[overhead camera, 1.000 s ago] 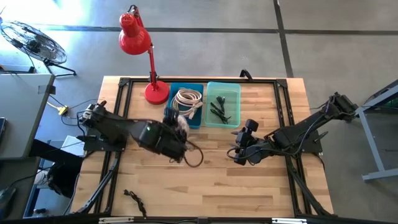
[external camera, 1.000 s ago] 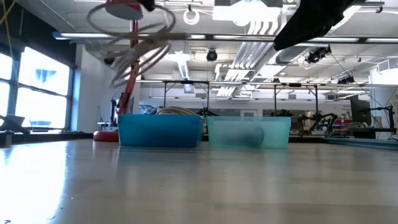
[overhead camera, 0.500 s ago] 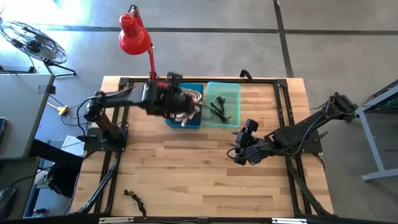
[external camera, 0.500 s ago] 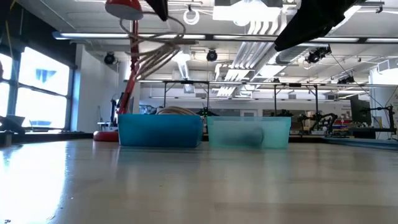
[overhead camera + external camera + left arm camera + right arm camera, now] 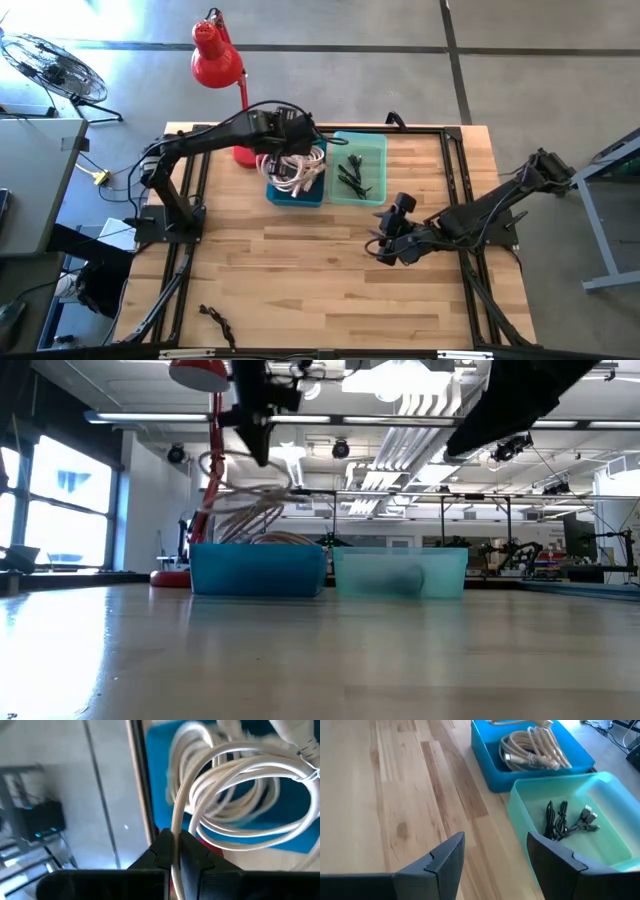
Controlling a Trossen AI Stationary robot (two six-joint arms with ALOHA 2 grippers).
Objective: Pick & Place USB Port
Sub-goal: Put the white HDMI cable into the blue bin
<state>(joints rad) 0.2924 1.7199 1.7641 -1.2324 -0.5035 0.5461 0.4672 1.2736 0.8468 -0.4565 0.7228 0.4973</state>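
the left pincer (image 5: 175,855) is clamped on a white cable coil (image 5: 291,170) hanging over the blue bin (image 5: 296,194); the right pincer (image 5: 495,855) waits open, empty, above the bench (image 5: 330,270).

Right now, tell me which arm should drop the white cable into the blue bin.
Left. The left gripper is shut on the white cable, which hangs over the blue bin. The right gripper is open, holds nothing, and sits farther off over the table.

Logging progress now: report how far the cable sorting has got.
Done: one coiled cable lies in the blue bin, black cables in the green bin. In hand: left gripper holds a white cable over the blue bin. Left: release it; a black cable remains on the table. Right gripper waits open.
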